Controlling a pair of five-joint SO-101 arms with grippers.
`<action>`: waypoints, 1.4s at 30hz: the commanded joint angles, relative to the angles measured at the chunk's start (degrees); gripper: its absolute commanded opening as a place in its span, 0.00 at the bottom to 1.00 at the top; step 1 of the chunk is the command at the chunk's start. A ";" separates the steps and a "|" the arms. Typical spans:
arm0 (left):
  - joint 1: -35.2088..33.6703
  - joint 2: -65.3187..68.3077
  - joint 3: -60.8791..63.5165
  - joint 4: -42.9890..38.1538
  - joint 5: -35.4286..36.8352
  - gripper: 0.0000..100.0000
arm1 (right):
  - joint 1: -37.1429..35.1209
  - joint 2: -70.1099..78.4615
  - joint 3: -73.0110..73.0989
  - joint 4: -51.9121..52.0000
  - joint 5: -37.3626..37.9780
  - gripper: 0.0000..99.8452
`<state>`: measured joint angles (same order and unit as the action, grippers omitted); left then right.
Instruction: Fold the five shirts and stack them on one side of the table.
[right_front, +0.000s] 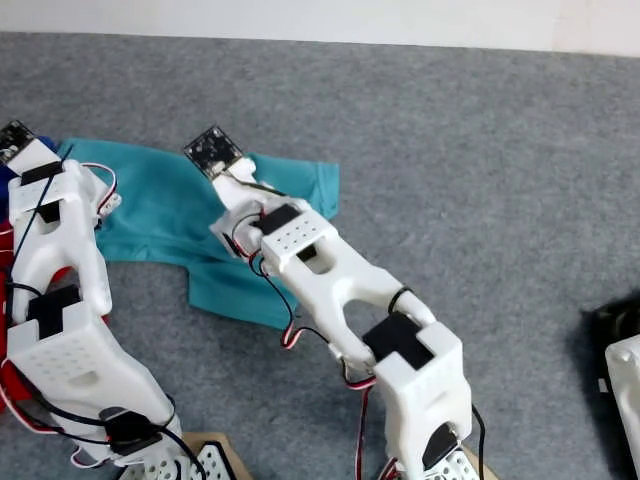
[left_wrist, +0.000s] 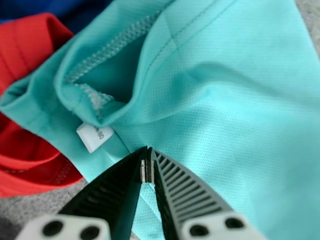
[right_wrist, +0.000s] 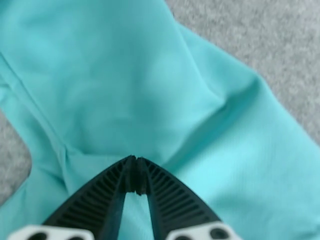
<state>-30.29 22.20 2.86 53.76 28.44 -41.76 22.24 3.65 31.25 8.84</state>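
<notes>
Pinching the teal shirt (left_wrist: 225, 100) tight just beside its neck label (left_wrist: 95, 136) with the left gripper (left_wrist: 148, 167); clamping a fold of that shirt with the right gripper (right_wrist: 135, 175).

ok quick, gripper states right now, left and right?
Left gripper: shut, pinching the teal shirt near its collar.
Right gripper: shut, pinching a fold of the teal shirt.
</notes>
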 joint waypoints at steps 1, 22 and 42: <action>1.27 -0.40 -1.89 0.53 0.00 0.01 | 1.98 0.92 -5.76 -0.92 0.88 0.01; 1.01 -0.31 -1.89 0.53 -0.18 0.01 | -3.65 -3.12 -0.22 6.99 3.69 0.01; 1.19 -0.57 -1.89 0.53 -0.26 0.01 | -7.08 -28.70 19.03 5.32 1.67 0.01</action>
<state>-30.29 22.20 2.86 53.76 28.44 -51.25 -1.93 23.43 37.85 11.03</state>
